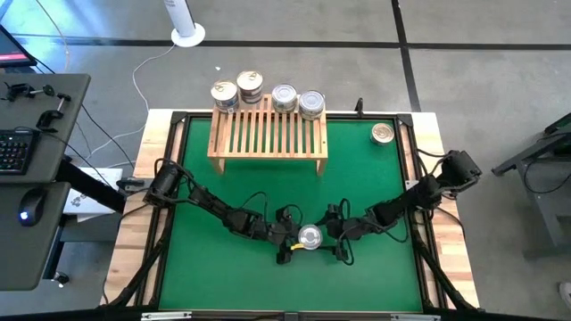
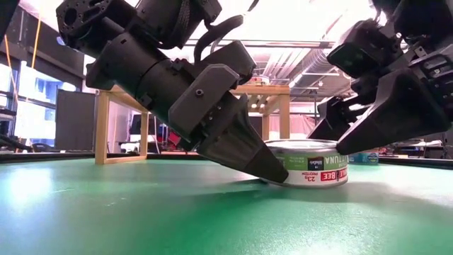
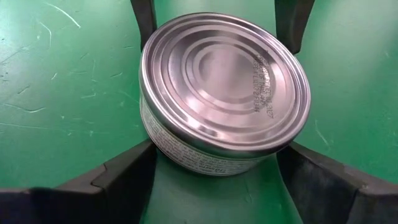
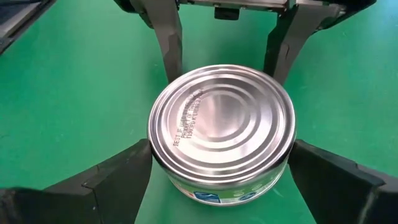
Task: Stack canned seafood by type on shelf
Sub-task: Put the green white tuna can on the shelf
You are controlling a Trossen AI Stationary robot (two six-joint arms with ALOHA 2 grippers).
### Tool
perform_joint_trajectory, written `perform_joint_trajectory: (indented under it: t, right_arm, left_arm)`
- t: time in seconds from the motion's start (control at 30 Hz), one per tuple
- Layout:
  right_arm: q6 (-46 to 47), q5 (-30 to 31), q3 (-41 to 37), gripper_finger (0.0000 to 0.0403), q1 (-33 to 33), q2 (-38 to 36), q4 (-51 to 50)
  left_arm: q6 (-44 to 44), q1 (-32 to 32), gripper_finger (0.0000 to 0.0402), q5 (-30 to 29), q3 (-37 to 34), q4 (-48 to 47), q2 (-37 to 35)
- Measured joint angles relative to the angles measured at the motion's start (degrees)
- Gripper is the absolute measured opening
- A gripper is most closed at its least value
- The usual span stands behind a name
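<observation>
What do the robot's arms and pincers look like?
Both arms are dark, nearly black, built from chunky jointed sections, with thin black cables looping along them. The left pincer and the right pincer each end in two matte, dark grey fingers that are broad at the base and taper to wedge-shaped tips. A small round screw head shows on one finger's mount. A yellow strip is visible on one finger of the left pincer.

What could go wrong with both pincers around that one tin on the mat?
Both the left pincer and right pincer straddle the same tuna tin, so their fingers may collide or squeeze it askew. The shelf stacks of tins look easy to topple when adding another.
</observation>
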Motion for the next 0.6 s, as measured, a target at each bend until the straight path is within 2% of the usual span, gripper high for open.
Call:
perform_joint_trajectory:
  t: [0.43, 0.6]
  right_arm:
    - [0.04, 1.46, 0.47, 0.0359, -0.17, 1.61, -0.16]
    - [-0.62, 0.8, 2.0, 0.0378, -0.36, 2.36, -2.4]
  left_arm:
    - [0.05, 0.0, 0.0314, 0.16, -0.08, -0.18, -0.05]
    - [-0.29, 0.0, 0.0314, 0.49, -0.11, -0.19, -0.11]
